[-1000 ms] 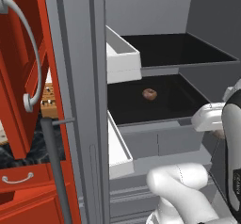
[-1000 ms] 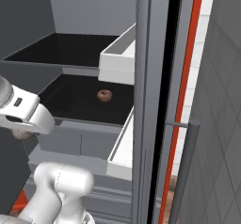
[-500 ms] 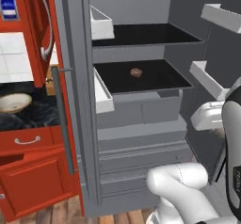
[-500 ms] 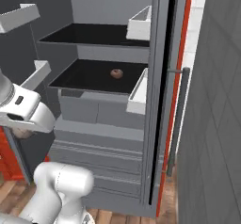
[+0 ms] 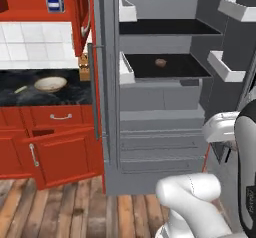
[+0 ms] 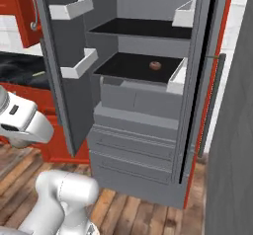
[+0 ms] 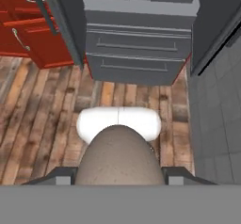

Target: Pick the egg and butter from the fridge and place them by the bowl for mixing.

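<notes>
Seemingly clenched on the egg (image 7: 117, 155) with the gripper (image 7: 119, 177), well apart from the bowl (image 5: 50, 84) at left; risked slipping loose, cracking on floor in transit.

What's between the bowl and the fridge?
Between the bowl and the fridge, the left base view shows a small brown box at the counter's end, then the fridge door's grey bar handle.

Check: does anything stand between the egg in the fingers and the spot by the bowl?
Yes: the open counter-side door of the fridge stands between its shelves and the counter holding the bowl. The egg, held in the gripper, probably has to go around the door's outer edge. Nothing else visible blocks it.
</notes>
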Controlling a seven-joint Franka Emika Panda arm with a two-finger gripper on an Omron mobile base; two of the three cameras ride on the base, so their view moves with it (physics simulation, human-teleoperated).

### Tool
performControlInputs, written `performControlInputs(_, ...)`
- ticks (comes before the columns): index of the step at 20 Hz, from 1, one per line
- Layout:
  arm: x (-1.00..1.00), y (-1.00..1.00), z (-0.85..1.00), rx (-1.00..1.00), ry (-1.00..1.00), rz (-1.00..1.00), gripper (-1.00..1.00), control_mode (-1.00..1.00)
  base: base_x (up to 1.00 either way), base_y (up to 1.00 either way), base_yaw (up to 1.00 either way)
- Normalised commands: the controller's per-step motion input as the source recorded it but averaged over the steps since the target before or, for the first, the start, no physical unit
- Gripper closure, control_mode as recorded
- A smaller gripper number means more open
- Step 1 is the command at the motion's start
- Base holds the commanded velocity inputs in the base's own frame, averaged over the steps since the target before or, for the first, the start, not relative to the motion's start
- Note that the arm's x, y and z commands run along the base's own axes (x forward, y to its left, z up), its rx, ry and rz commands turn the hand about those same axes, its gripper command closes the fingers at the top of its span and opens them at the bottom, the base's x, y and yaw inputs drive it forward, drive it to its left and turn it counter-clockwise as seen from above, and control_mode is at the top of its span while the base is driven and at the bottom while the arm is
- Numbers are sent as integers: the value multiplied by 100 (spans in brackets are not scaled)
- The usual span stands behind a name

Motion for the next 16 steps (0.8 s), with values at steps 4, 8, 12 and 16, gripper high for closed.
performControlInputs(4, 0, 0, 0, 0, 0, 0, 100, 100, 0, 41, 83)
performControlInputs(8, 0, 0, 0, 0, 0, 0, 100, 100, 9, 24, 87)
performControlInputs(12, 0, 0, 0, 0, 0, 0, 100, 100, 22, 16, 86)
performControlInputs(16, 0, 0, 0, 0, 0, 0, 100, 100, 31, 32, 80)
